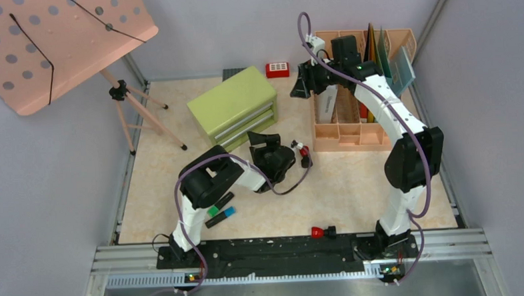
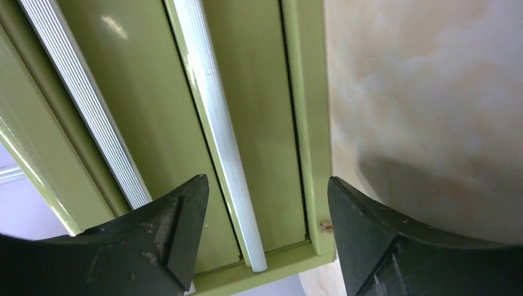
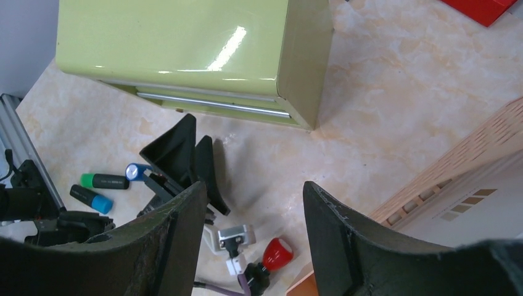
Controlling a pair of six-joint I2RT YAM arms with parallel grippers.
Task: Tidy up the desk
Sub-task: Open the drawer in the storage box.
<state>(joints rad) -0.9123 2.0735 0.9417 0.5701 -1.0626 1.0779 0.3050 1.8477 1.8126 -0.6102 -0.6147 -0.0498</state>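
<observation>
Beige marbled desk [image 1: 361, 184] across the whole booth floor, grey walls round three sides, front rail at the near edge. Back left of centre on it, a green cabinet [image 1: 232, 104], both drawer fronts flush. Left gripper [image 2: 265, 197] spread wide just in front of those drawers, pinching nothing; a ribbed silver handle [image 2: 225, 154] running through the gap, clear of both fingers as far as can be told. Right gripper [image 3: 253, 197] also spread and empty, raised over the desk beside the peach organizer [image 1: 349, 134] at back right, tilted down toward the cabinet and the other gripper. Green marker [image 3: 105, 180] and blue marker [image 3: 91, 198] side by side on the desk near the left arm's elbow, a small blue-ended cylinder [image 3: 134, 171] close by. Small red piece [image 1: 303, 151] just right of the left gripper, beside its cable. Another red-capped piece [image 1: 323, 232] alone near the front rail. Red box [image 1: 277, 69] against the back wall, behind the cabinet. Perforated peach board [image 1: 54, 43] on a tripod at far left.
</observation>
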